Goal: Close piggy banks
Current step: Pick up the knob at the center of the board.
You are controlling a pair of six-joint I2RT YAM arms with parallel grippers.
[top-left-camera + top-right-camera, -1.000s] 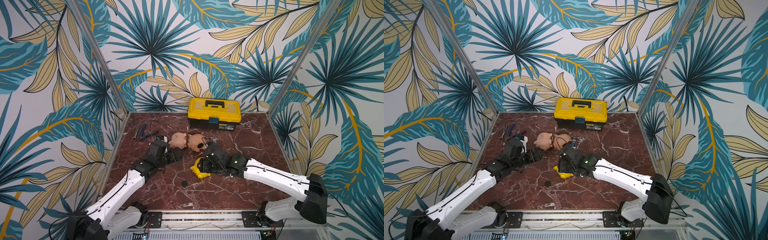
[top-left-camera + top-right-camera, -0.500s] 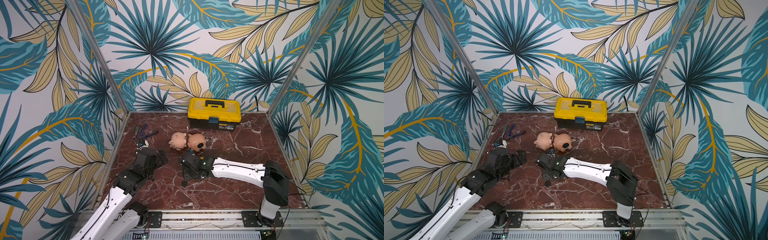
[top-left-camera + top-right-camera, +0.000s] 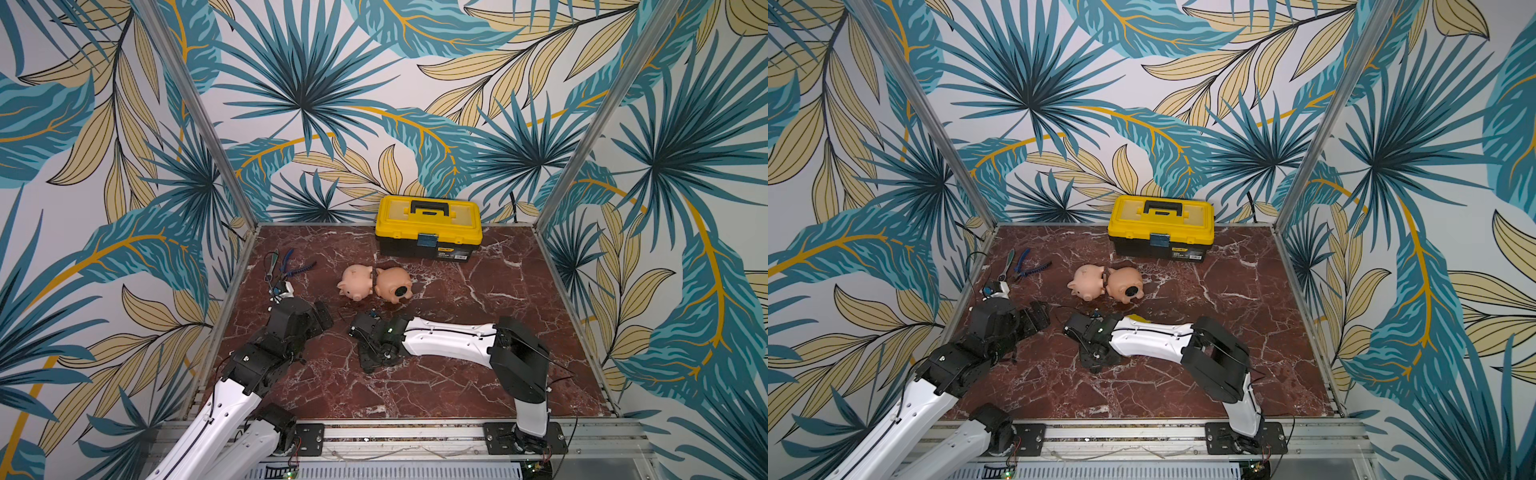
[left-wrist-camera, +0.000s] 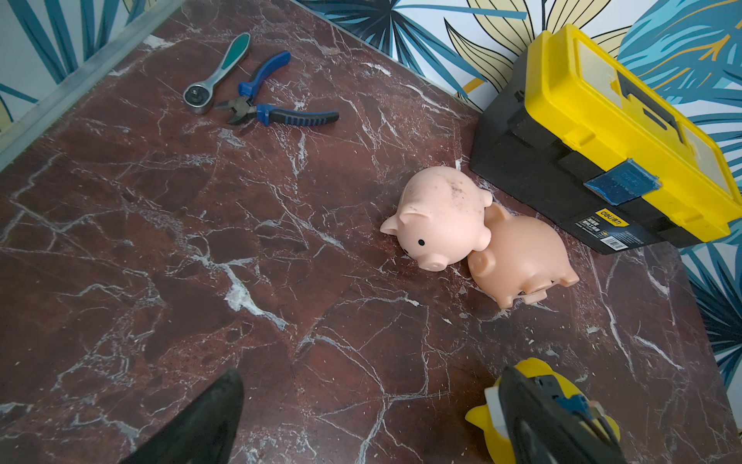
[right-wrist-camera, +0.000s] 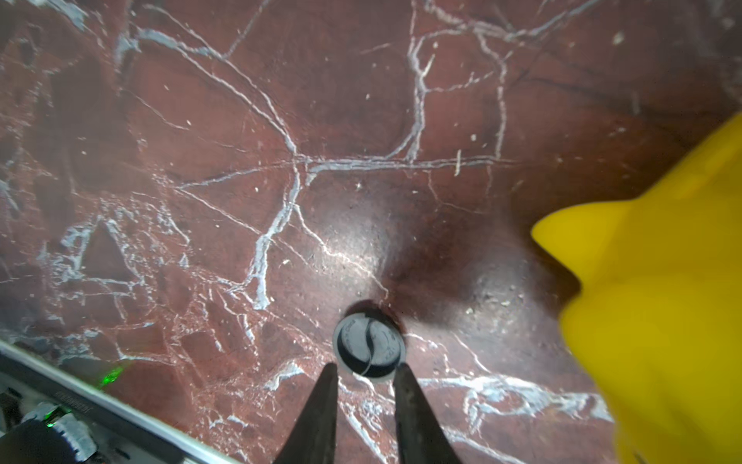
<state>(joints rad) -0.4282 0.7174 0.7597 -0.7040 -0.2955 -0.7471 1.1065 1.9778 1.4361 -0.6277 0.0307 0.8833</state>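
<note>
The whole tabletop [image 3: 415, 395] is overlooked from the front in both top views; wrist views are close, downward.

a robot test cell in a lab, not a lived-in room: flat panels of tropical leaf wallpaper [image 3: 316, 83] stand between bare aluminium posts [image 3: 199, 116] around a small red marble-look tabletop [image 3: 519, 291]. white-and-black robot arms [image 3: 449, 343] are mounted on a metal rail [image 3: 395, 436] at its open front edge. workshop gear sits on the top: a yellow-and-black toolbox [image 3: 428, 226], blue-handled cutting pliers [image 4: 277, 112] and a ratchet [image 4: 217, 76].
</note>
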